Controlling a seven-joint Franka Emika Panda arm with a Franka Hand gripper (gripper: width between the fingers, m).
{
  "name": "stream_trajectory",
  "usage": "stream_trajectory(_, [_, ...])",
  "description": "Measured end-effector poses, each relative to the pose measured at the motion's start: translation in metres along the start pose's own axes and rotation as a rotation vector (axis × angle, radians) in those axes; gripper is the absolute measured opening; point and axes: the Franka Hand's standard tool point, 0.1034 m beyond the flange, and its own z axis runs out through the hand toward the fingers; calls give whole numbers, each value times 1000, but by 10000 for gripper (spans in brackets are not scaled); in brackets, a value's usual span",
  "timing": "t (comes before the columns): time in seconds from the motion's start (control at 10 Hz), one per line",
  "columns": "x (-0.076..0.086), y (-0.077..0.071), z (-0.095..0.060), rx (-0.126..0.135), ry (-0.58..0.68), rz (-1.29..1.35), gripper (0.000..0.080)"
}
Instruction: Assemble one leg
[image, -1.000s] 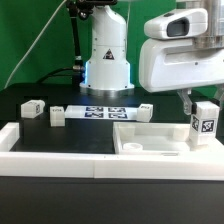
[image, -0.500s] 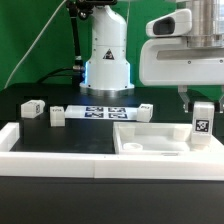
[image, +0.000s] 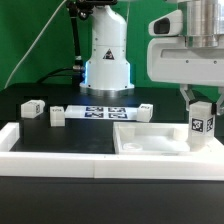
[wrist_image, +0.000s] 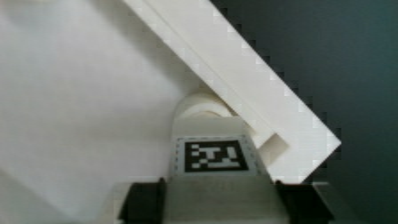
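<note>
Leg (image: 203, 122) is held upright in the gripper (image: 200, 104), which is closed narrow on the leg's upper part, with one tag face turned to the exterior camera. It is being turned in the corner of the white panel (image: 150, 142) on the exterior view's right. The panel lies flat on the black tabletop (image: 70, 130).

In the wrist view the leg (wrist_image: 217, 150) is seen between the two fingers (wrist_image: 150, 200), its far end close against the panel's raised edge (wrist_image: 228, 70). The leg is in contact with the panel.

Risks noted:
- Round sockets are seen at the panel's corners; one is partly hidden under the leg. If the leg is turned off-centre, it is likely to be tipped in the grip.
- The panel is not seen to be clamped. It could be slid or turned on the tabletop by a sideways push from a misplaced leg.
- The block looks smooth. Under downward or twisting load it may be slipped between the fingers and its seating lost.
- The marker board (image: 100, 111) is well apart, so no collision is expected there.
</note>
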Motion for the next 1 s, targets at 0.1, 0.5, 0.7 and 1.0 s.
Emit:
stream_trajectory(0.1, [0,0,0,4,-4,56,292])
stream_trajectory(0.5, [0,0,0,10,-13,57,387])
stream_trajectory(0.7, [0,-2,-2,8,-15,-38,622])
stream_trajectory(1.0, [-3,-2,2,-6,-26,-397,648])
